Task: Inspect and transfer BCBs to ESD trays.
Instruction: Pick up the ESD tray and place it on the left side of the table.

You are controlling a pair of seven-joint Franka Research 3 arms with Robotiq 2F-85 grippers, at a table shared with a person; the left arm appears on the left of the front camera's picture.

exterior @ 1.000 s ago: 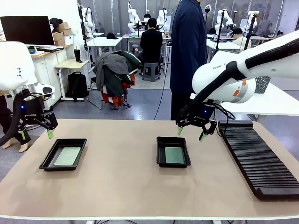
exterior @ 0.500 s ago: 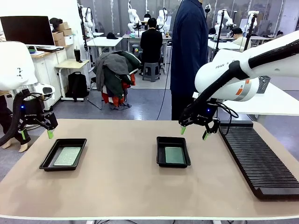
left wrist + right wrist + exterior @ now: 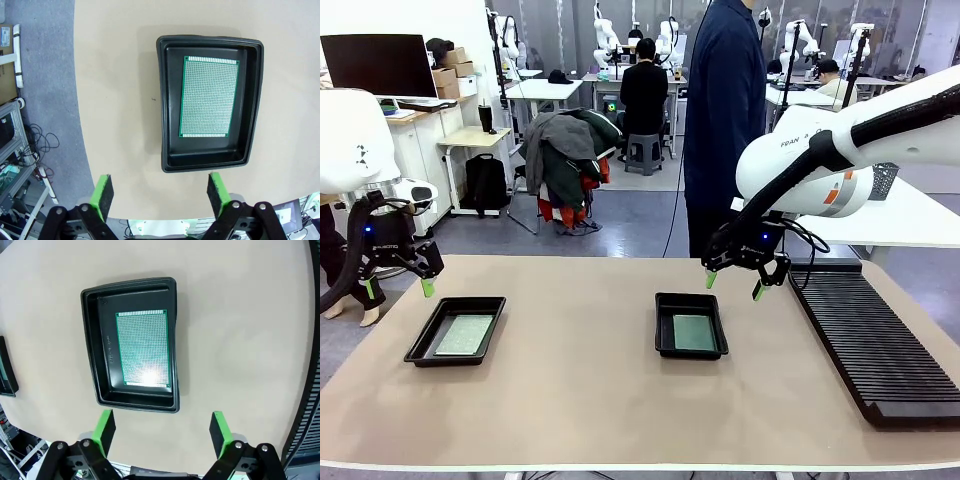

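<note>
Both BCBs lie flat in ESD trays: left tray (image 3: pixel 456 331) at 9 o'clock, middle tray (image 3: pixel 690 325) near centre. Left gripper (image 3: pixel 395 288) and right gripper (image 3: pixel 732 285) hover empty, jaws spread wide — likely clear for inspection.

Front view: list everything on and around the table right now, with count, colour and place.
trays: 2, black; left tray near the table's left edge, middle tray at centre
boards: 2, green; one flat in the left tray, one flat in the middle tray
rack: 1, black, ribbed, along the right edge
table: 1, beige
person: 1, dark coat, at the far side
left gripper: open, above the table's left edge
right gripper: open, between middle tray and rack
</note>
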